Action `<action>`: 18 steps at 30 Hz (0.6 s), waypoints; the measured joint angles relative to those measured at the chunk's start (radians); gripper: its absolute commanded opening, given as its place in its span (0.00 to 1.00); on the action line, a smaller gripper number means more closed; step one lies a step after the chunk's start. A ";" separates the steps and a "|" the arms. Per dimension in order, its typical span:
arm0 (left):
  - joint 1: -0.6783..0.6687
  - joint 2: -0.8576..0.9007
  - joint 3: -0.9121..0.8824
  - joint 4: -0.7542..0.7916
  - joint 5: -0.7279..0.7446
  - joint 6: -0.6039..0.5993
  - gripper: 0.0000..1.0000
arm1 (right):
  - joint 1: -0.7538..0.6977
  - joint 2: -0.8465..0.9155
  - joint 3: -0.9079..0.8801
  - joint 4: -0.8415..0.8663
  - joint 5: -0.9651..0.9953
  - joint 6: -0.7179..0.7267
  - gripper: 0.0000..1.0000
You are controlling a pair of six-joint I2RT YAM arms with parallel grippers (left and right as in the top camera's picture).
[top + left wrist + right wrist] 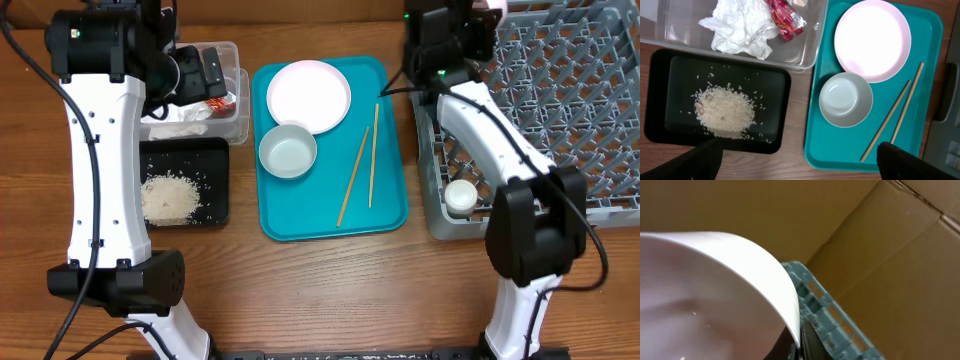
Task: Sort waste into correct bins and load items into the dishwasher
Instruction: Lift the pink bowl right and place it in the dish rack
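Glossy teal plastic tray (300, 212), wooden chopsticks (352, 177)

Bare desk (330, 290) lay before the teal tray (300, 215). The plate (308, 95), grey bowl (288, 152) and chopsticks (352, 177) filled most of it; its near strip was free. The left arm (100, 150) hung over the clear plastic tub. The right arm (490, 120) crossed the left edge of the rack (580, 80), with the right pincer (799, 347) clamped on a pinkish-white bowl (715, 290).

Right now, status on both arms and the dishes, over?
Left gripper jaws open over tub. Right gripper shut on pink bowl over rack. Plate, grey bowl, chopsticks on teal tray. Cup in rack.
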 measured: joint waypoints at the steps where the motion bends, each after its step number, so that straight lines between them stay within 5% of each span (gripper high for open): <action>1: 0.000 0.000 0.000 0.000 0.000 0.000 1.00 | -0.011 0.013 0.000 -0.001 -0.003 -0.025 0.04; 9: 0.000 0.000 0.000 0.000 0.000 0.000 1.00 | -0.029 0.037 0.000 -0.156 -0.042 -0.103 0.04; 18: 0.000 0.000 0.000 0.000 0.000 0.000 1.00 | -0.012 0.068 0.002 -0.285 -0.043 0.028 0.04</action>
